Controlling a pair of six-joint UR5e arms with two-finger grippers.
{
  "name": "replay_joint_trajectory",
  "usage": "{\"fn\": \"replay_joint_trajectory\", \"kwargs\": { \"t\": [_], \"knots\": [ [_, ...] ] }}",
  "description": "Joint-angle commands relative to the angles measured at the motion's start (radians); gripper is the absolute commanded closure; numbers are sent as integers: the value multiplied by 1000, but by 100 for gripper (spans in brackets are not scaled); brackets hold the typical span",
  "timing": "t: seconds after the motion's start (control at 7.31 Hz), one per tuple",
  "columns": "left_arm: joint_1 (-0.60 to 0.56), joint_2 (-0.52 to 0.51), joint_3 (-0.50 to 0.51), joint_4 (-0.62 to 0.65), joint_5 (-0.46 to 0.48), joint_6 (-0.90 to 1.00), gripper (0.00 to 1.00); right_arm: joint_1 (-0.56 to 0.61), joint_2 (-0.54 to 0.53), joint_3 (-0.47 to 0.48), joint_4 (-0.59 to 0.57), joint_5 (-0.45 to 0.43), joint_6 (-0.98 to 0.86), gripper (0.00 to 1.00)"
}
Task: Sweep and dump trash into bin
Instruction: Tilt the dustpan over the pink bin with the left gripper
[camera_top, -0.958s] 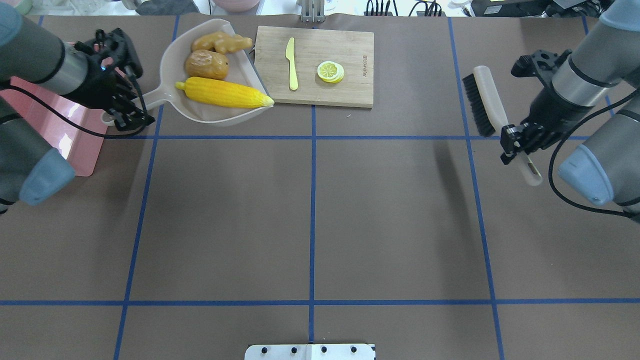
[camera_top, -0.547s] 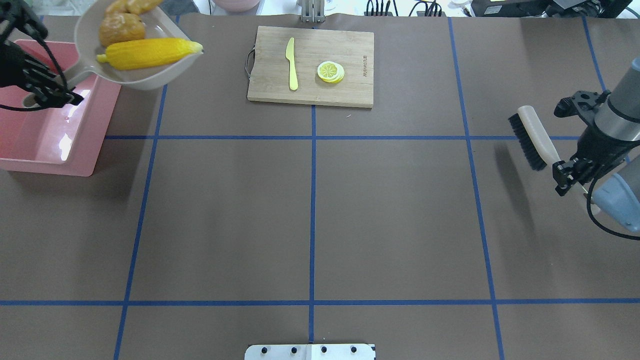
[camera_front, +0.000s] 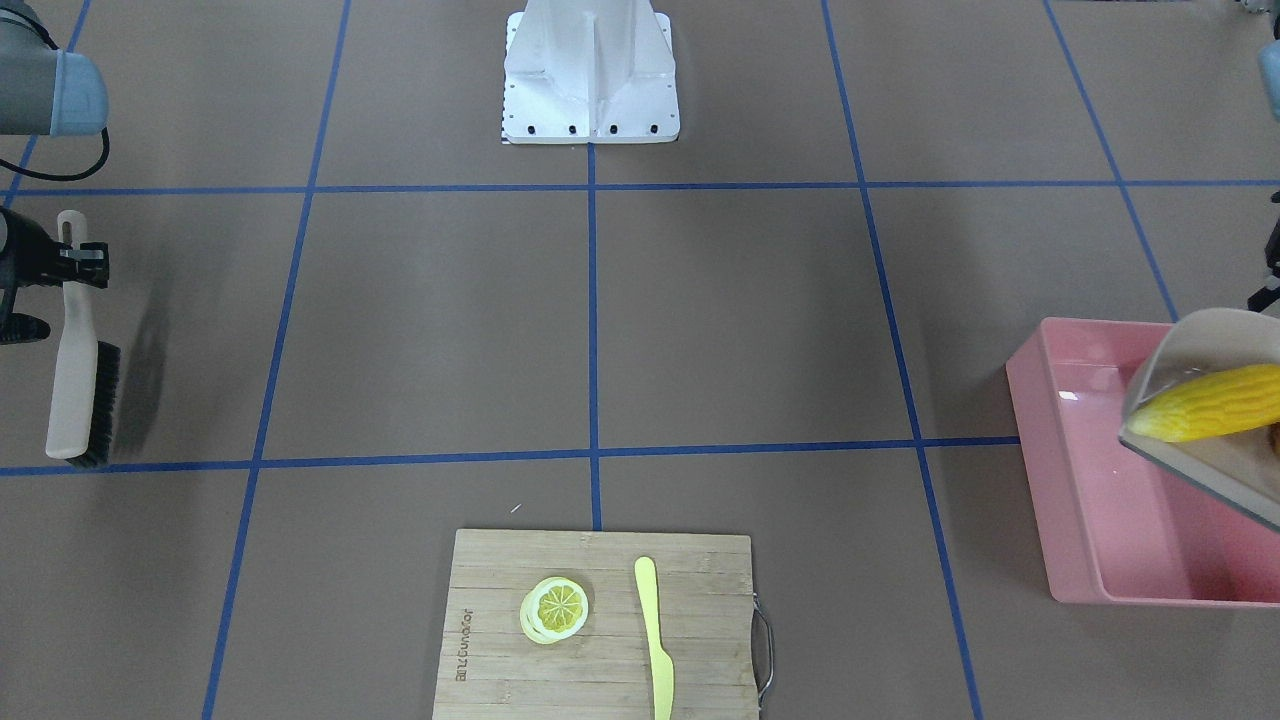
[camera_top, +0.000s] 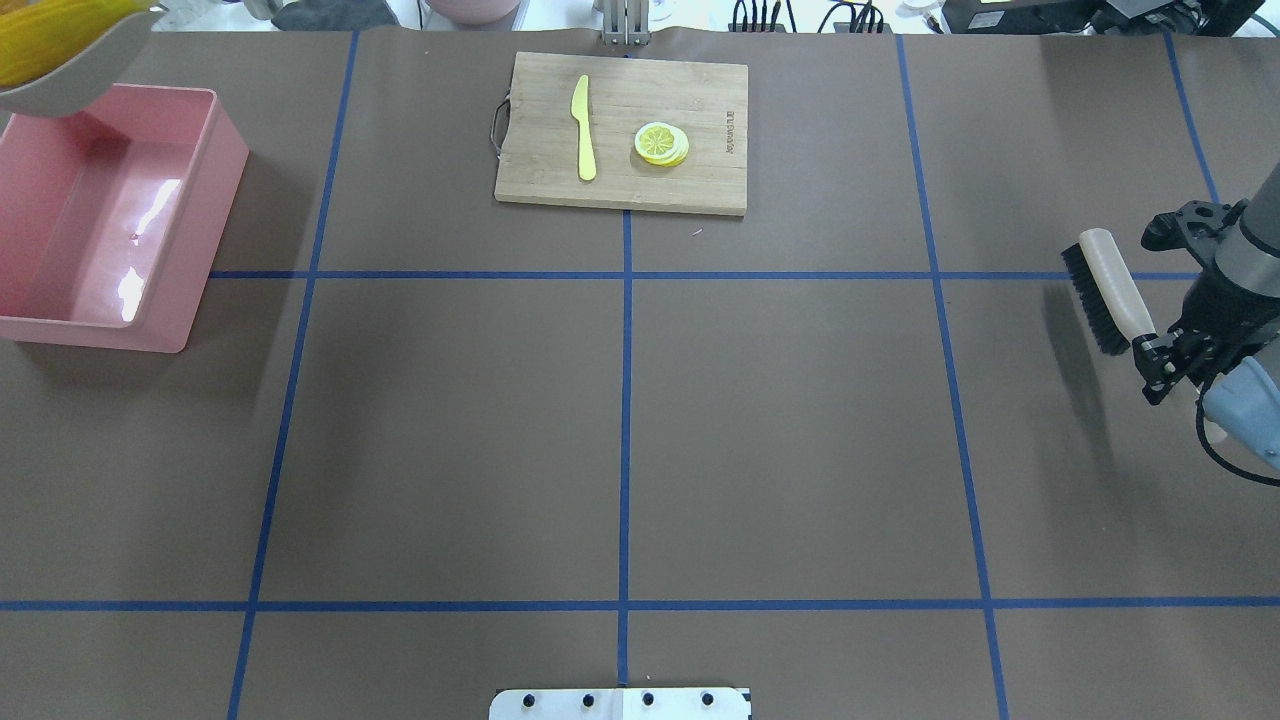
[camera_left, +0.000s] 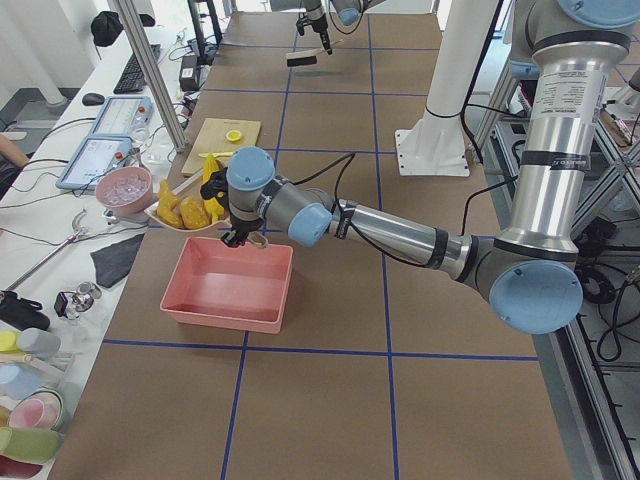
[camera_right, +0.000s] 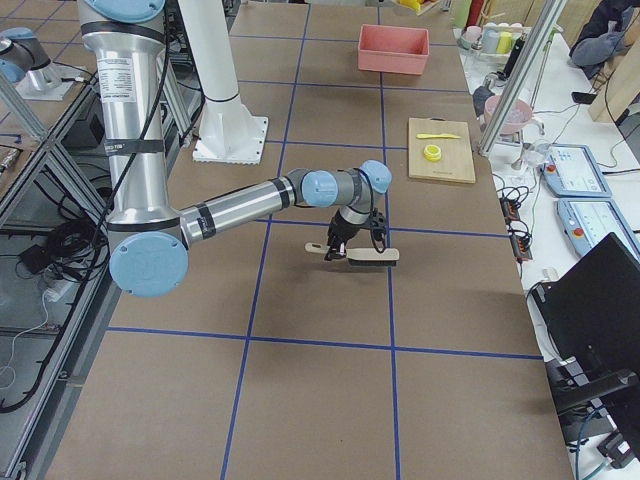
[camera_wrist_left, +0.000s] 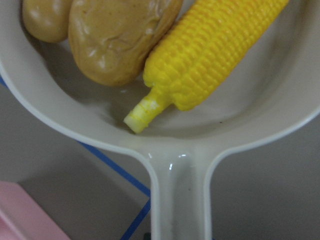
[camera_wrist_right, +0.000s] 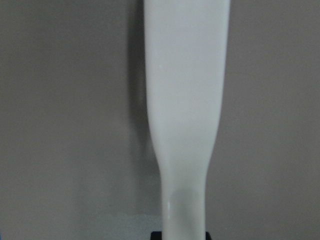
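Note:
The trash lies in a beige dustpan (camera_wrist_left: 180, 165): a yellow corn cob (camera_wrist_left: 215, 55), a brown potato (camera_wrist_left: 120, 40) and a ginger root (camera_wrist_left: 45, 20). My left gripper (camera_left: 240, 235) is shut on the dustpan's handle and holds the pan in the air over the far end of the pink bin (camera_top: 215, 190). In the overhead view only the pan's edge (camera_top: 70, 85) and the corn (camera_top: 50, 35) show, at the top left corner. The bin's inside looks bare. My right gripper (camera_top: 1160, 352) is shut on the handle of a brush (camera_top: 1110, 290), off at the table's right side.
A wooden cutting board (camera_top: 700, 180) at the back middle carries a pale yellow knife (camera_top: 583, 130) and a lemon slice (camera_top: 661, 143). The robot's white base plate (camera_top: 620, 703) sits at the near edge. Blue tape lines cross the brown table.
The left arm raised the loaded dustpan from beside the cutting board and carried it left over the bin. The right arm drew the brush further right and toward the robot.

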Motion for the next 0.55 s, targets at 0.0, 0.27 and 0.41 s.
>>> {"fn": "replay_joint_trajectory", "kwargs": {
  "t": [0.0, 0.27, 0.41],
  "knots": [
    [-101, 9, 110, 13, -63, 180, 100, 0, 8, -30, 48, 11, 102, 100],
    [-130, 9, 167, 51, -65, 323, 100, 0, -11, -102, 181, 60, 163, 100],
    [-161, 8, 187, 132, -59, 427, 100, 0, -11, -95, 186, 63, 191, 100]
  ]
}}
